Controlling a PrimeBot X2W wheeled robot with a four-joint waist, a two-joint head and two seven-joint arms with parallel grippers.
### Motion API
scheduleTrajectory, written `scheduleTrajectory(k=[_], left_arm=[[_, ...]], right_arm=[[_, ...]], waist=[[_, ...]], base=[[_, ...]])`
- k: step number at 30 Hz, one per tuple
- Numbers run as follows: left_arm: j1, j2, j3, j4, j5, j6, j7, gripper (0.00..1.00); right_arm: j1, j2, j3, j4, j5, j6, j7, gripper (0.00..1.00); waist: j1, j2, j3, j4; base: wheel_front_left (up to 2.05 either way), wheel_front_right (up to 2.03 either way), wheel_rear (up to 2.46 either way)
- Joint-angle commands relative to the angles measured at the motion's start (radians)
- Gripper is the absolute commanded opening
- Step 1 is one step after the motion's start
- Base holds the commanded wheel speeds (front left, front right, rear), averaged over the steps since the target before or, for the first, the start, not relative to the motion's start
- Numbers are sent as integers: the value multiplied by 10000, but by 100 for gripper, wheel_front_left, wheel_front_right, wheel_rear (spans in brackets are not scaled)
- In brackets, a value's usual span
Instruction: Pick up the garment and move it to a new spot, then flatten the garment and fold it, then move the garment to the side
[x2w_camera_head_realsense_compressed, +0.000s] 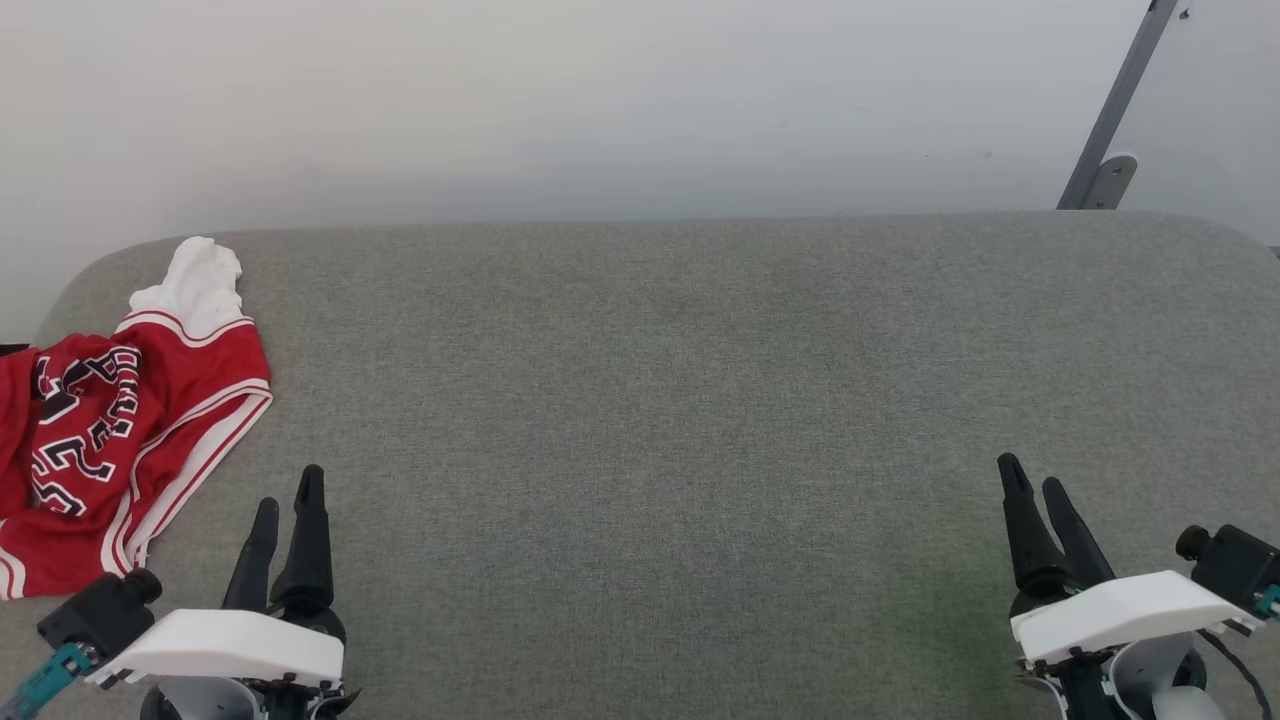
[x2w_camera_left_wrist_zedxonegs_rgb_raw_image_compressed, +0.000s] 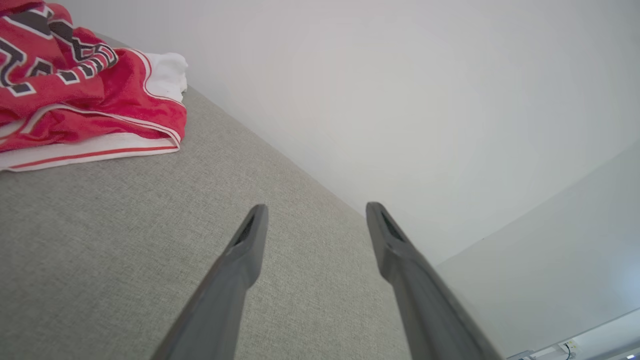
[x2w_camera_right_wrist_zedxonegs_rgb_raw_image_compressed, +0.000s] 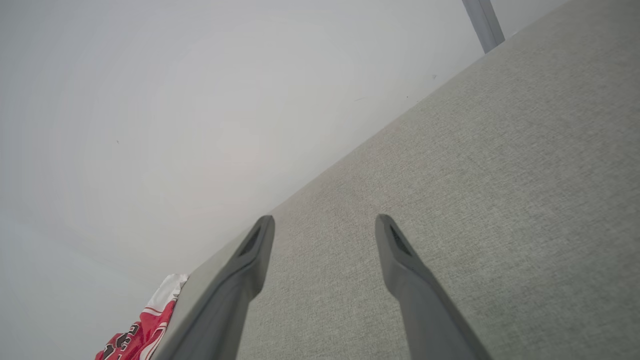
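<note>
1. My left pincer (x2w_camera_head_realsense_compressed: 287, 492) is spread wide and holds nothing, over the grey top (x2w_camera_head_realsense_compressed: 640, 400).
2. My right pincer (x2w_camera_head_realsense_compressed: 1030, 475) is spread wide too, empty.
3. The garment (x2w_camera_head_realsense_compressed: 130, 420) lies crumpled at the top's left edge, near my left pincer but apart from it.

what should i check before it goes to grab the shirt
1. Left gripper open with nothing between its fingers: ok
2. Right gripper open with nothing between its fingers: ok
3. Shirt in sight and free of both grippers, crumpled at the left end of the grey surface: ok
4. Whole shirt lying on the surface: cannot tell, its left part runs past the edge of the head view
5. Left gripper is the one nearer the shirt, with no other thing between them: ok
6. Room in the middle of the surface to set the shirt down: ok
</note>
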Motion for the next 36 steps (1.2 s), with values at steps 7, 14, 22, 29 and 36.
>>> scheduleTrajectory(k=[7,14,22,29,36], left_arm=[[11,84,21,-214,863,-160,-231,100],[93,53,68,-357,1630,-287,-431,100],[236,11,158,-598,2416,-409,-658,100],[324,-47,199,-744,3118,-494,-850,100],[406,3,132,-783,3755,-543,-1028,100]], right_arm=[[-235,-118,95,-134,-716,42,-257,100],[-256,-160,178,-215,-1399,44,-485,100],[-223,-198,226,-301,-2093,46,-740,100],[-273,-236,273,-373,-2795,47,-959,100],[-288,-273,347,-459,-3386,49,-1147,100]], waist=[[-1,0,2,4],[-1,0,1,2],[-1,0,25,-10],[-1,0,88,-20],[-1,0,141,-19]], base=[[0,0,0],[0,0,0],[0,0,0],[0,0,0],[0,0,0]])
